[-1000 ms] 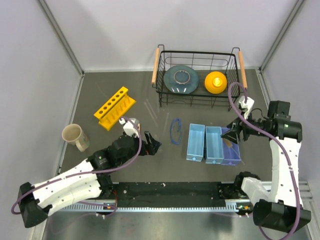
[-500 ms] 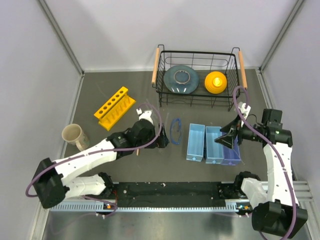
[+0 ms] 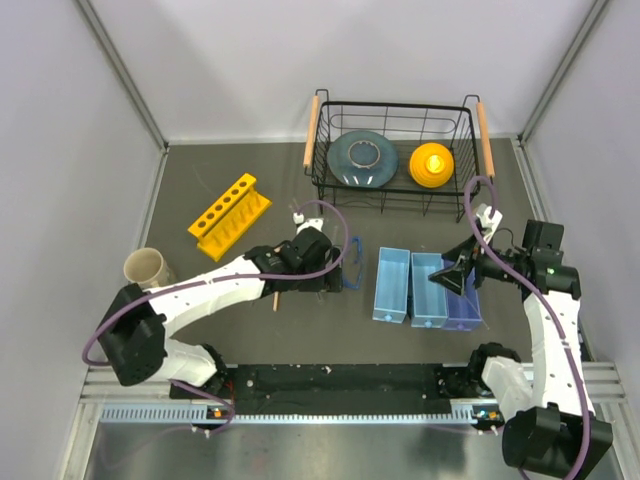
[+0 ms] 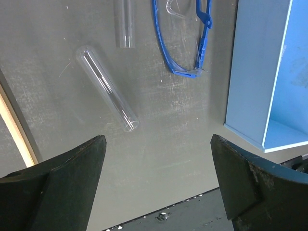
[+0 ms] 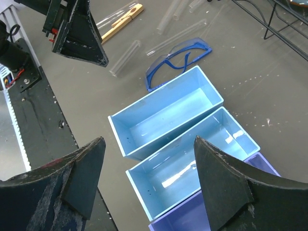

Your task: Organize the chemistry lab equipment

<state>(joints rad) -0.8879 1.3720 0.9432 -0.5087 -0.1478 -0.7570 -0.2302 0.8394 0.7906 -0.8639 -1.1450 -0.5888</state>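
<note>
Step in hand: approach for a first pick. No item is held.

The left jaws hang low over the middle of the counter point(image 3: 200, 170), spread wide apart and empty. Directly beneath them lies one clear glass tube point(image 4: 107, 89), flat and slanted across the gap. A second tube point(image 4: 124, 24) lies just beyond it, cut off by the edge of the left wrist view. The blue-rimmed safety glasses point(image 4: 185, 38) lie beside the tubes on the side toward the right edge, close to the first light blue bin point(image 3: 392, 285) but apart from it. The wooden test-tube clamp point(image 5: 120, 24) lies on the other side of the tubes, toward the left edge.

The yellow rack point(image 3: 229, 215) stands toward the far left corner, all holes unfilled as far as can be seen.

The right jaws hover above the row of bins near the right edge, also apart and empty. The second blue bin point(image 5: 192, 159) and the purple bin point(image 3: 465, 305) appear bare inside.

Judgement: sorting has barely begun. The next move calls for lowering the left jaws squarely across the slanted tube and closing gently, since round, thin glass is likely to roll or slip.
</note>
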